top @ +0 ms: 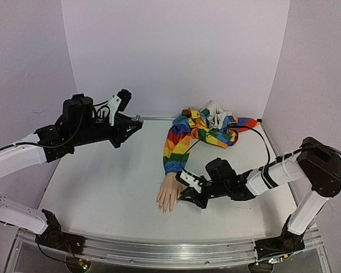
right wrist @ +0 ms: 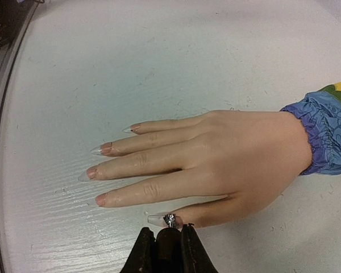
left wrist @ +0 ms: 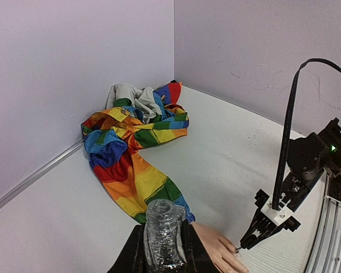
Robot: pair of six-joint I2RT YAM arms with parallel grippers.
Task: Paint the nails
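Note:
The pale mannequin hand lies palm down on the white table, fingers towards the near edge; it also shows in the top view. Its long pointed nails look clear. My right gripper is shut on a dark brush cap. The glittery brush tip rests on the thumb nail. My left gripper is raised at the back left, shut on a clear uncapped bottle of glitter polish.
The rainbow-striped sleeve runs from the wrist to a bunched heap at the back wall. White walls close the back and both sides. A metal rail lines the near edge.

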